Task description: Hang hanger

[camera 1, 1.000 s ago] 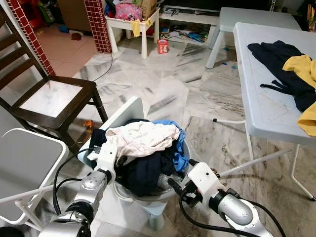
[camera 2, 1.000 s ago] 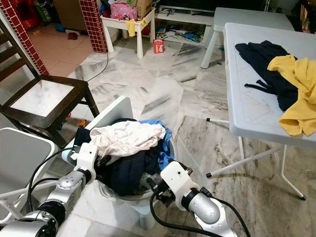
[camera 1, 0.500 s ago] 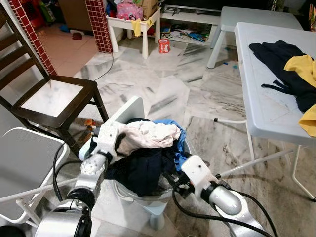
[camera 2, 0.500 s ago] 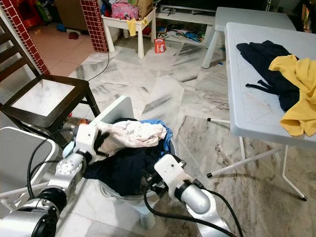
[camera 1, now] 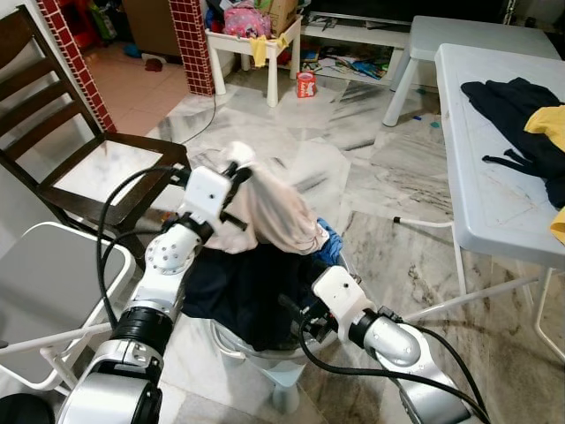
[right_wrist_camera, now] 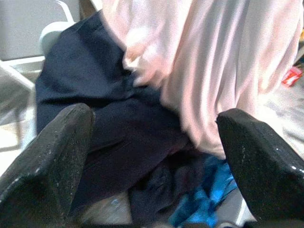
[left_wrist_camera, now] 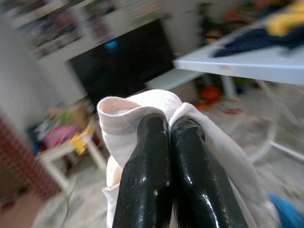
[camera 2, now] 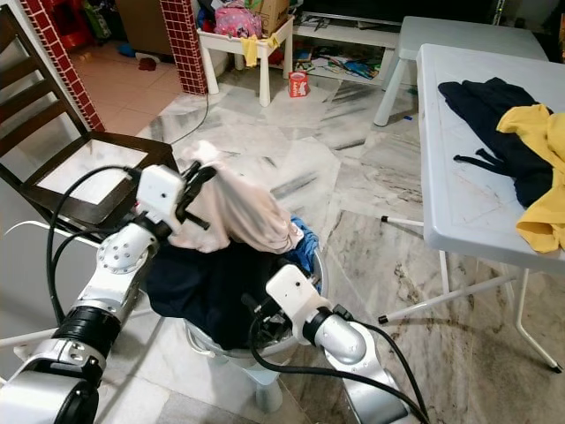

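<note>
The laundry basket (camera 1: 265,358) stands on the marble floor, heaped with dark navy clothing (camera 1: 238,291) and a blue garment (camera 1: 328,250). Above the basket's near-left side, the left gripper (camera 1: 237,170) is pinched tight on a pale pink garment (camera 1: 278,216) — the cloth hangs from it down onto the heap. At the basket's front edge the right gripper (right_wrist_camera: 156,142) has its fingers spread wide, holding nothing. No hanger can be made out.

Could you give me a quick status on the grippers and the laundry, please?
Left gripper shut on pale garment, raised above the basket. Right gripper open by the dark clothes. No hanger seen.
</note>
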Controlling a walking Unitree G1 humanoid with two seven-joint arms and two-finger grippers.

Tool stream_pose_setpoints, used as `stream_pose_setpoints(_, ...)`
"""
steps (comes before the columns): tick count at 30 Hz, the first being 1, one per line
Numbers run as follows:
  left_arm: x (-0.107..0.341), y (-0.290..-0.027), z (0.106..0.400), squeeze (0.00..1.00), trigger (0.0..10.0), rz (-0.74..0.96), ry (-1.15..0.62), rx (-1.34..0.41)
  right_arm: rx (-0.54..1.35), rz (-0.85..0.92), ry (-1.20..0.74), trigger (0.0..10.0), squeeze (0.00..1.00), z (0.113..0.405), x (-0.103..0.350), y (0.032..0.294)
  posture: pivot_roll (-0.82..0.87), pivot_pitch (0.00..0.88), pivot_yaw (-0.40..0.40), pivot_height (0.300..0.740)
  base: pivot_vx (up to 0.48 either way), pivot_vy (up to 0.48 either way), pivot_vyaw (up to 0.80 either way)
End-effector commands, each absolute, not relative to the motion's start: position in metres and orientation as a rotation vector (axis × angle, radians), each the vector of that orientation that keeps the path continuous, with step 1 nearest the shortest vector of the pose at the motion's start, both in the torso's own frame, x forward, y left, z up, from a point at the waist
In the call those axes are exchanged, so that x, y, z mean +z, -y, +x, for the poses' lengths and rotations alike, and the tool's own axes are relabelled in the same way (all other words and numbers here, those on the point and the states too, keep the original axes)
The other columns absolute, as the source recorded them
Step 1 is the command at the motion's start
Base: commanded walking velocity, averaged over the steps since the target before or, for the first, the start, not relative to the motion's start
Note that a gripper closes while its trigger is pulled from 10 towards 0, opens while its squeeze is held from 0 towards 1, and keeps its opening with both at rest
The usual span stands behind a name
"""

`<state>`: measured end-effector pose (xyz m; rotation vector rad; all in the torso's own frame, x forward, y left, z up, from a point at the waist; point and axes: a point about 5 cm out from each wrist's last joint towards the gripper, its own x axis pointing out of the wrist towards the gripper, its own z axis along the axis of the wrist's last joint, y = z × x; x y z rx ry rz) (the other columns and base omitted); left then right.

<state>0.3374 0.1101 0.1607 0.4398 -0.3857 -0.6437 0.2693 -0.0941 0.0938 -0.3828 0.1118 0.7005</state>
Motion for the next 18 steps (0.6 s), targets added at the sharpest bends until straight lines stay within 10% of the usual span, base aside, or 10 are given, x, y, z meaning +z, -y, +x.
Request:
stream_pose_setpoints(1,0.164,-0.106,0.332,0.0,0.0,0.49,0.416,-0.694,0.669,-0.385,-0.103,10.0,0.0,0.273,0.095,0.1,-0.16,0.035,0.048,0.74,0.0,0.0,0.0)
stream_pose_setpoints(18,0.213,-0.133,0.309,0.0,0.0,0.54,0.577,-0.454,0.645,-0.402,-0.086,10.0,0.0,0.276,0.085,0.096,-0.13,0.015,0.03,0.74,0.0,0.0,0.0)
